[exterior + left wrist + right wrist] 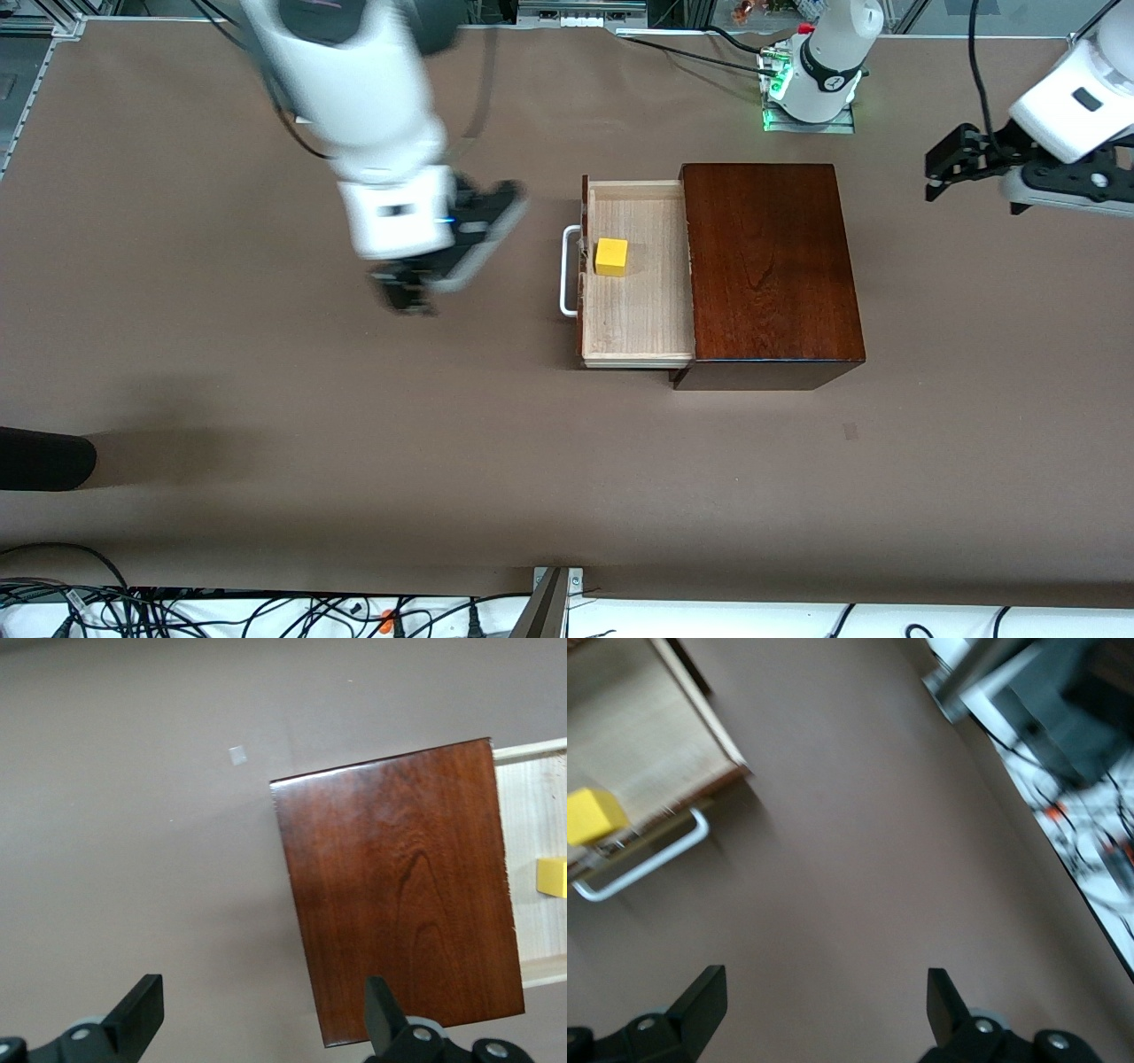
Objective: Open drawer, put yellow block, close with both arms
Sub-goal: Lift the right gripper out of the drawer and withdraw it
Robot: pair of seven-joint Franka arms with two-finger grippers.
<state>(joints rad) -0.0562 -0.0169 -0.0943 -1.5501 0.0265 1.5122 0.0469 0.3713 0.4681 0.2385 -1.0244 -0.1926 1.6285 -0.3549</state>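
Observation:
The drawer [638, 319] is pulled out of the dark wooden box [769, 266] toward the right arm's end of the table, with its white loop handle [567, 271] at the front. The yellow block [611, 257] lies in the drawer's pale tray, close behind the drawer front; it also shows in the right wrist view [594, 815] and the left wrist view [553, 877]. My right gripper [409, 297] is open and empty above the bare table, apart from the handle [642, 870]. My left gripper [941, 177] is open and empty, over the table at the left arm's end, apart from the box [403, 895].
The brown table [266, 443] stretches wide around the box. The left arm's base [819, 75] stands at the table's edge past the box. A dark object [44, 459] lies at the table edge near the right arm's end. Cables [177, 611] run along the near edge.

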